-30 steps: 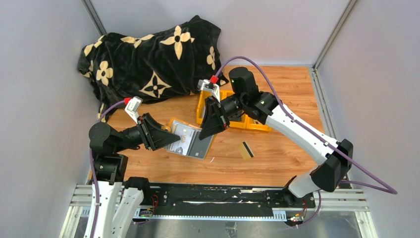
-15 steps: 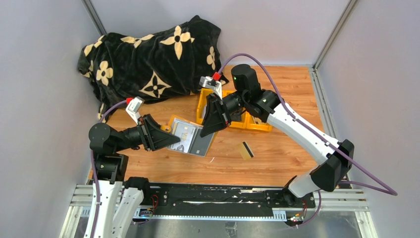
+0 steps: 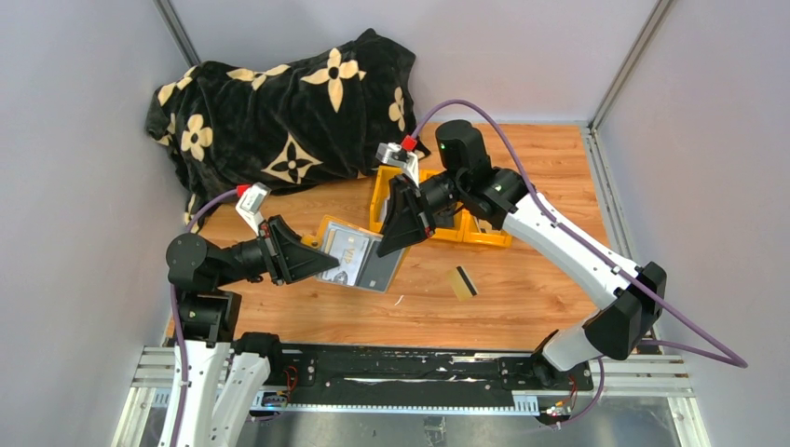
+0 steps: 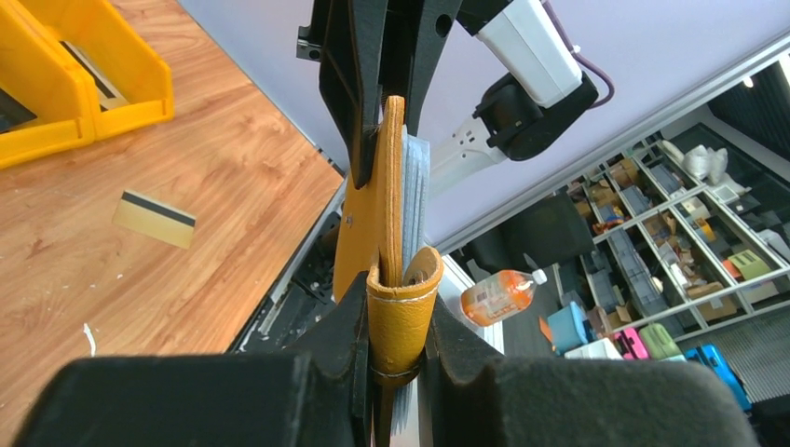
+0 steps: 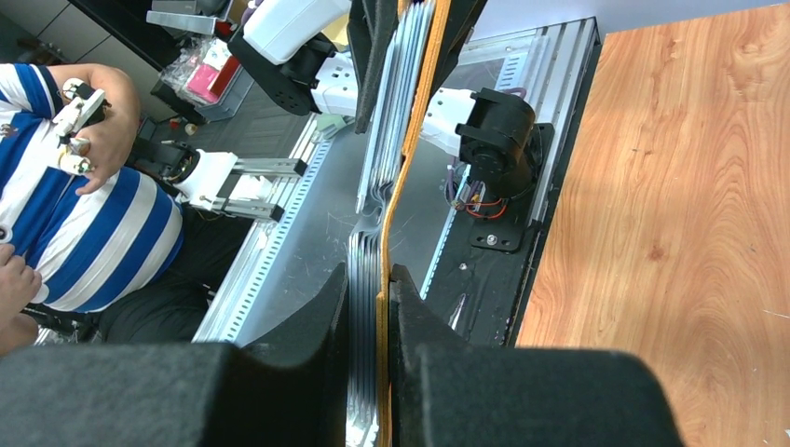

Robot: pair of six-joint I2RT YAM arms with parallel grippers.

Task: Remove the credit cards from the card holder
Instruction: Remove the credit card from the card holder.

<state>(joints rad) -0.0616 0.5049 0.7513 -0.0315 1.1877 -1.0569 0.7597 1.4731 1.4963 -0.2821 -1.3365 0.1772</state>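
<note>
The card holder (image 3: 363,265) is held over the worktop (image 3: 522,307), left of centre; the left tool (image 4: 396,326) pinches its tan flap, the right tool (image 5: 382,289) clamps the opposite edge, probably bracing it taut for extraction; one credit card (image 3: 463,282) lies to its right.

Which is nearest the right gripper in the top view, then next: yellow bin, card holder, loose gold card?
1. Card holder, clamped in the right gripper.
2. Yellow bin, just behind it.
3. Loose gold card, on the table toward the robot's right.
</note>
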